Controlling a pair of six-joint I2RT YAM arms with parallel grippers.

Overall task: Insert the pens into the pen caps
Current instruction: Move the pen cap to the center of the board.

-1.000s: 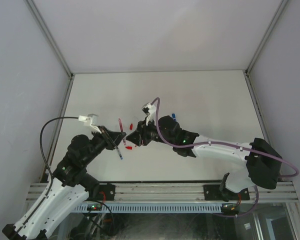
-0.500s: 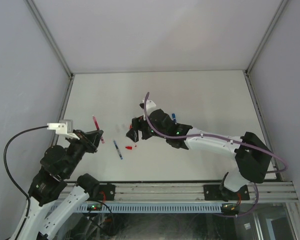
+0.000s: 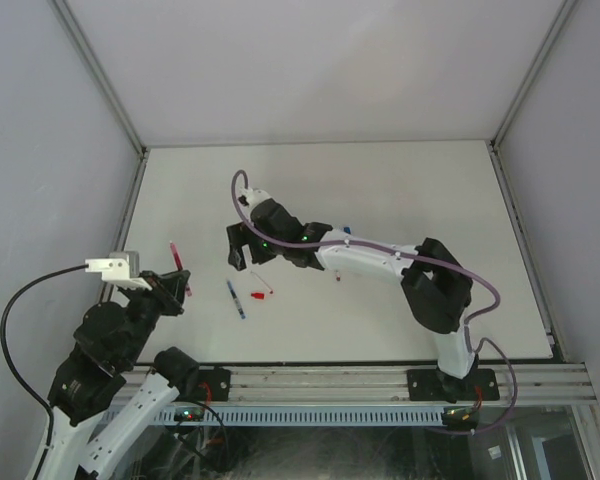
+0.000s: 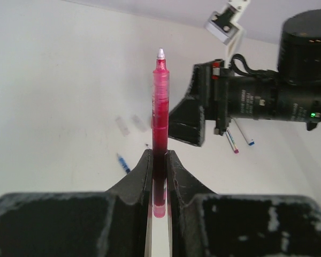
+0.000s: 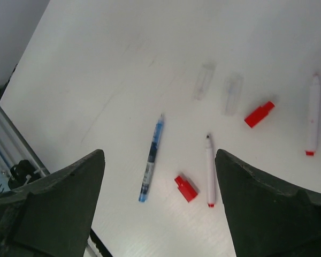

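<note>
- I see the left end effector clamped narrow on the red pen, which stands tip up above the desk.
- The right end effector has its jaws wide and holds nothing.
- Lying below it: blue pen; white pen just beside a red cap; second red cap; second white pen.

In the left wrist view, the lower part of the red pen is visible between the fingers of the left gripper. The left finger covers one end of a blue pen. The right arm hides one end of each of two pens. In the right wrist view, the fingers of the right gripper are cut off by the bottom edge. Two pale caps there are too faint to tell their colour. In the top view, the left arm is cut off at the bottom.
</note>
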